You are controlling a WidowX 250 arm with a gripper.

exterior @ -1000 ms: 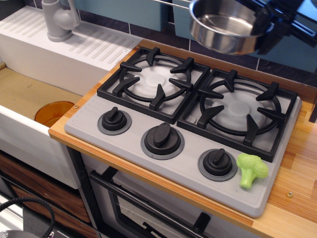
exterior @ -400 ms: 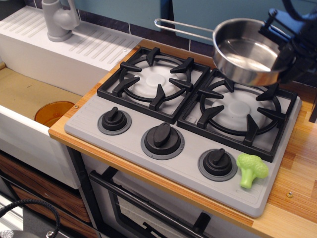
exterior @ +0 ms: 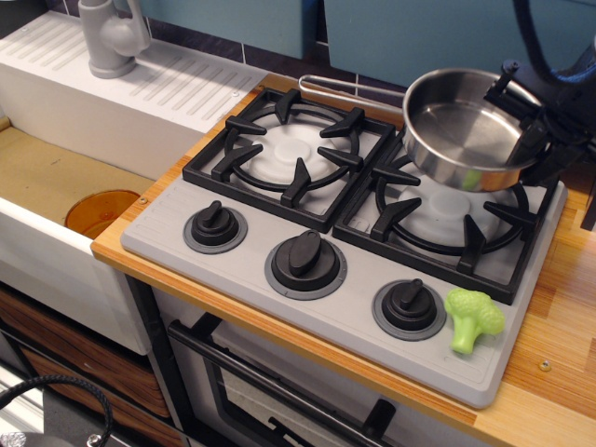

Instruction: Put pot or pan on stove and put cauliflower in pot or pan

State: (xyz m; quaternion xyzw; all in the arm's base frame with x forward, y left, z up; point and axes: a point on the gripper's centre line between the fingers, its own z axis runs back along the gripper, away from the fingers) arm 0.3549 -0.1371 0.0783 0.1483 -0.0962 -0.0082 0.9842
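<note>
Item: saucepan (exterior: 463,130), steel, stiff, slick, prob. light. Loc: tilted over stove's (exterior: 349,233) rear-right burner, not yet flat. Gripper (exterior: 538,116): jaws clamped on pan's far rim. Cauliflower (exterior: 473,318): front-right of stove by knob; hard plastic, light. You'd best pinch its stalk.

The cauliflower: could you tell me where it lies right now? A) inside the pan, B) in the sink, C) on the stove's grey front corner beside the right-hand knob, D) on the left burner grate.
C: the cauliflower lies on the stove surface beside the right-hand knob, outside the pan.
</note>
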